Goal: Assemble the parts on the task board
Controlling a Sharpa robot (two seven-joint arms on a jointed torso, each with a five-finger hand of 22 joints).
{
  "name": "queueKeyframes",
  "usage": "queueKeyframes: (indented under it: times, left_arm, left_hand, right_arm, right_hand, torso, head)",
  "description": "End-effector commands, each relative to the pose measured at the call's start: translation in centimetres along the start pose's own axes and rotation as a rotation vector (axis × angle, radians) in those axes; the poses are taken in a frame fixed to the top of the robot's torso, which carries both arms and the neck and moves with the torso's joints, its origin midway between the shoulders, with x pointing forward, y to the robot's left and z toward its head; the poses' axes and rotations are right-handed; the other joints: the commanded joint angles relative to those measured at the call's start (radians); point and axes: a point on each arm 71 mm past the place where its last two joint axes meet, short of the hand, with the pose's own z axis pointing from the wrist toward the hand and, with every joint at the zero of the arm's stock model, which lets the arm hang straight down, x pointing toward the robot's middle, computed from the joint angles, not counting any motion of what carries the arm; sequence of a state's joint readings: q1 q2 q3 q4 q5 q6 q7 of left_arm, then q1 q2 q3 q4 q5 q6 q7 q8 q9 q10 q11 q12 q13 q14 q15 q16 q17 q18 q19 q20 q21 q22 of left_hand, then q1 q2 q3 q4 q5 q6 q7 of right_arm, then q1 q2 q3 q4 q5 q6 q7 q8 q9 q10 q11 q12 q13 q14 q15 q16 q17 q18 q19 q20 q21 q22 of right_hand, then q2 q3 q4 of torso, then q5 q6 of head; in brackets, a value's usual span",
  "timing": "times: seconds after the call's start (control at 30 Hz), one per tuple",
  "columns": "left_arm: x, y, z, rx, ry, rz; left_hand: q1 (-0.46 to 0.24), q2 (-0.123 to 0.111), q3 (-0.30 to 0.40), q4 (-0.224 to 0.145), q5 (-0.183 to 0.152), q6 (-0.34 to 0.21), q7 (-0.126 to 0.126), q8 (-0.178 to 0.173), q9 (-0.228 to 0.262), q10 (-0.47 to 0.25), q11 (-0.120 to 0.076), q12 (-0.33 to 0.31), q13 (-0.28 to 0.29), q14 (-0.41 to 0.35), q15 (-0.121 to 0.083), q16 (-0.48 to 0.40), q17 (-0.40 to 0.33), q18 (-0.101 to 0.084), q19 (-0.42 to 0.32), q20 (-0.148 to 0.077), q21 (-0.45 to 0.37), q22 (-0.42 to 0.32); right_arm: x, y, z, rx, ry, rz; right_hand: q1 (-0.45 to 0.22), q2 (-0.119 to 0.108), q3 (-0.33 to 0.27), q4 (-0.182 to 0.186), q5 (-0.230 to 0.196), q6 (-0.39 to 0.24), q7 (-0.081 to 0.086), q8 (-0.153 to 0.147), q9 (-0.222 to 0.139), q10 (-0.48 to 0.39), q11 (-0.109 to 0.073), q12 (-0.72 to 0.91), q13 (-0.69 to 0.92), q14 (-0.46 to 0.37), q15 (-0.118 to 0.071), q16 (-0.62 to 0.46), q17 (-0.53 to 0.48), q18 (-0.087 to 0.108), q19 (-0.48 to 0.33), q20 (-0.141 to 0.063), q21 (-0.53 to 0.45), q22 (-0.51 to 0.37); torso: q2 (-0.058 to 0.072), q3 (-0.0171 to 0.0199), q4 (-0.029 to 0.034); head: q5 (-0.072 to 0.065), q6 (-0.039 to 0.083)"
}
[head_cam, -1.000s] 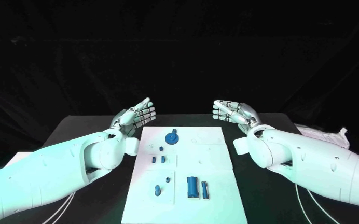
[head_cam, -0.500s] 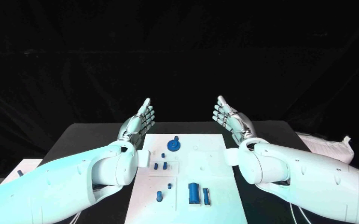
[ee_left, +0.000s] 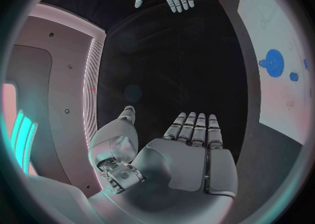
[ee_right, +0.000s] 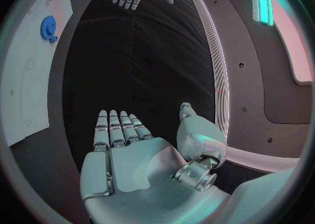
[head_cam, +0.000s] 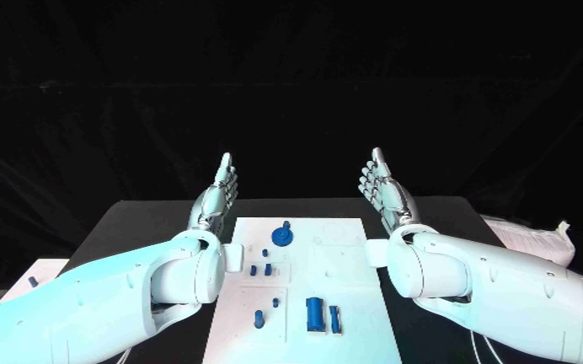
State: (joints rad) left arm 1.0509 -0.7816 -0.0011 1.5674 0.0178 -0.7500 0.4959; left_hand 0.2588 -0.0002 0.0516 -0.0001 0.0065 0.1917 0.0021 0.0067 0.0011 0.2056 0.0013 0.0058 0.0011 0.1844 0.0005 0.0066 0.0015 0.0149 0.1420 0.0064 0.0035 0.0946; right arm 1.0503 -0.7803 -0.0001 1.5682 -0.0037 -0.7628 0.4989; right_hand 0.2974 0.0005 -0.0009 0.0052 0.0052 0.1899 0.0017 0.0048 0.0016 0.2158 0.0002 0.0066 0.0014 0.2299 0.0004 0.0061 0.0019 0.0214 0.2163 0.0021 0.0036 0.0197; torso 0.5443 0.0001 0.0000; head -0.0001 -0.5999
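The white task board [head_cam: 346, 297] lies in the middle of the black table, between my two arms. On it sit a blue gear [head_cam: 282, 235], small blue pegs [head_cam: 259, 270], and a blue block [head_cam: 315, 313] with a thin blue bar [head_cam: 334, 319] beside it. My left hand [head_cam: 216, 197] is raised above the board's far left corner, fingers straight and together, holding nothing. My right hand [head_cam: 387, 192] stands the same way over the far right corner, palm facing the left one. The gear [ee_left: 273, 61] shows on the board in the left wrist view, and the gear [ee_right: 48, 26] in the right wrist view.
A crumpled white sheet [head_cam: 528, 236] lies at the table's right edge. A pale object [head_cam: 30, 275] sits off the table's near left corner. My forearms flank the board's long sides.
Both hands have risen and turned edge-on, fingers straightening upward. The head camera has tilted, shifting the whole picture.
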Motion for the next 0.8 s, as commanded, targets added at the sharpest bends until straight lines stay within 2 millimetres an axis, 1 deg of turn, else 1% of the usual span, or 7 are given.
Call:
queueKeyframes:
  times: [0.03,0.3,0.33,0.5,0.53,0.6,0.8]
  left_arm:
    - [0.08,-0.28,-0.05,0.036,-0.008,0.018]
    - [0.08,-0.28,-0.05,0.036,-0.008,0.018]
    - [0.08,-0.28,-0.05,0.036,-0.008,0.018]
    - [0.08,-0.28,-0.05,0.036,-0.008,0.018]
    - [0.08,-0.28,-0.05,0.036,-0.008,0.018]
    - [0.08,-0.28,-0.05,0.036,-0.008,0.018]
    - [0.08,-0.28,-0.05,0.036,-0.008,0.018]
  left_hand:
    - [-0.08,0.0,-0.052,0.0,-0.007,-0.059,-0.002,-0.007,-0.001,-0.064,-0.001,-0.006,-0.001,-0.057,0.0,-0.007,-0.001,-0.015,-0.045,-0.006,-0.004,-0.095]
    - [-0.129,0.0,-0.052,0.0,-0.007,-0.096,-0.002,-0.007,-0.001,-0.103,-0.001,-0.006,-0.001,-0.09,0.0,-0.007,-0.001,-0.015,-0.07,-0.006,-0.004,-0.095]
    - [-0.134,0.0,-0.052,0.0,-0.007,-0.099,-0.002,-0.007,-0.001,-0.107,-0.001,-0.006,-0.001,-0.094,0.0,-0.007,-0.001,-0.015,-0.142,-0.006,-0.004,-0.095]
    - [-0.156,0.0,-0.052,0.0,-0.007,-0.113,-0.002,-0.007,-0.001,-0.122,-0.001,-0.006,-0.001,-0.11,0.0,-0.007,-0.001,-0.015,-0.142,-0.006,-0.004,-0.095]
    - [-0.159,0.0,-0.052,0.0,-0.007,-0.118,-0.002,-0.007,-0.001,-0.126,-0.001,-0.006,-0.001,-0.11,0.0,-0.007,-0.001,-0.015,-0.142,-0.006,-0.004,-0.095]
    - [-0.259,0.0,-0.052,0.0,-0.007,-0.192,-0.002,-0.007,-0.001,-0.206,-0.001,-0.006,-0.001,-0.184,0.0,-0.007,-0.001,-0.015,-0.142,-0.006,-0.004,-0.095]
    - [-0.259,0.0,-0.052,0.0,-0.007,-0.192,-0.002,-0.007,-0.001,-0.206,-0.001,-0.006,-0.001,-0.184,0.0,-0.007,-0.001,-0.015,-0.142,-0.006,-0.004,-0.095]
  right_arm:
    - [0.01,0.14,-0.04,-0.018,-0.006,0.0]
    - [0.01,0.14,-0.04,-0.018,-0.006,0.0]
    - [0.01,0.14,-0.04,-0.018,-0.006,0.0]
    - [0.01,0.14,-0.04,-0.018,-0.006,0.0]
    - [0.01,0.14,-0.04,-0.018,-0.006,0.0]
    - [0.01,0.14,-0.04,-0.018,-0.006,0.0]
    - [0.01,0.14,-0.04,-0.018,-0.006,0.0]
  right_hand:
    - [-0.092,0.0,0.001,-0.005,-0.005,-0.059,-0.002,-0.005,-0.002,-0.066,0.0,-0.007,-0.001,-0.071,0.0,-0.006,-0.002,-0.021,-0.067,-0.002,-0.004,-0.02]
    - [-0.149,0.0,0.001,-0.005,-0.005,-0.096,-0.002,-0.005,-0.002,-0.108,0.0,-0.007,-0.001,-0.116,0.0,-0.006,-0.002,-0.021,-0.109,-0.002,-0.004,-0.02]
    - [-0.154,0.0,0.001,-0.005,-0.005,-0.098,-0.002,-0.005,-0.002,-0.112,0.0,-0.007,-0.001,-0.12,0.0,-0.006,-0.002,-0.021,-0.113,-0.002,-0.004,-0.02]
    - [-0.179,0.0,0.001,-0.005,-0.005,-0.115,-0.002,-0.005,-0.002,-0.13,0.0,-0.007,-0.001,-0.14,0.0,-0.006,-0.002,-0.021,-0.131,-0.002,-0.004,-0.02]
    - [-0.192,0.0,0.001,-0.005,-0.005,-0.19,-0.002,-0.005,-0.002,-0.139,0.0,-0.007,-0.001,-0.15,0.0,-0.006,-0.002,-0.021,-0.14,-0.002,-0.004,-0.02]
    - [-0.297,0.0,0.001,-0.005,-0.005,-0.19,-0.002,-0.005,-0.002,-0.216,0.0,-0.007,-0.001,-0.23,0.0,-0.006,-0.002,-0.021,-0.216,-0.002,-0.004,-0.02]
    - [-0.297,0.0,0.001,-0.005,-0.005,-0.19,-0.002,-0.005,-0.002,-0.216,0.0,-0.007,-0.001,-0.23,0.0,-0.006,-0.002,-0.021,-0.216,-0.002,-0.004,-0.02]
  torso:
    - [0.0,-0.0001,0.0]
    - [0.0,-0.0001,0.0]
    - [0.0,-0.0001,0.0]
    - [0.0,-0.0001,0.0]
    - [0.0,-0.0001,0.0]
    - [0.0,-0.0001,0.0]
    - [0.0,-0.0001,0.0]
  head:
    - [0.0,0.0]
    - [0.0,0.0]
    - [0.0,0.0]
    - [0.0,0.0]
    - [0.0,0.0]
    - [0.0,0.0]
    - [0.0,0.0]
